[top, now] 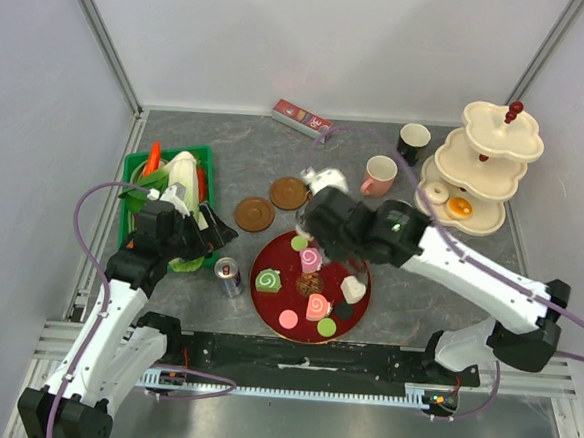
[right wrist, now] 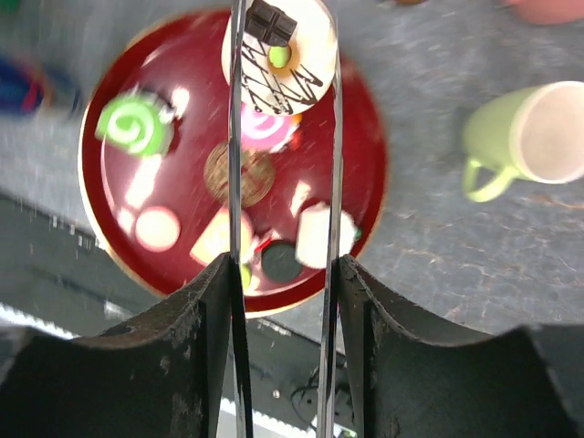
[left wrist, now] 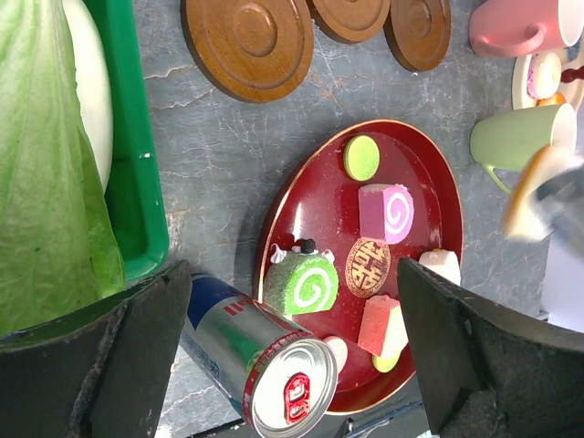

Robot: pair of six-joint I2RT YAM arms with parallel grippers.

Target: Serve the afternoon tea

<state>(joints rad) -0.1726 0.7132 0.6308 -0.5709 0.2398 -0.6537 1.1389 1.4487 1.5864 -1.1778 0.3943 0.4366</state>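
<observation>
Over the red tray at frame centre, the right gripper is clenched on a white, chocolate-drizzled donut, held above the pastries lying there. A pale green mug stands just right of the tray. Lower left, the left gripper hangs fully released over the drink can on the tabletop, beside the green crate.

three mugs, three saucers — one stand
</observation>
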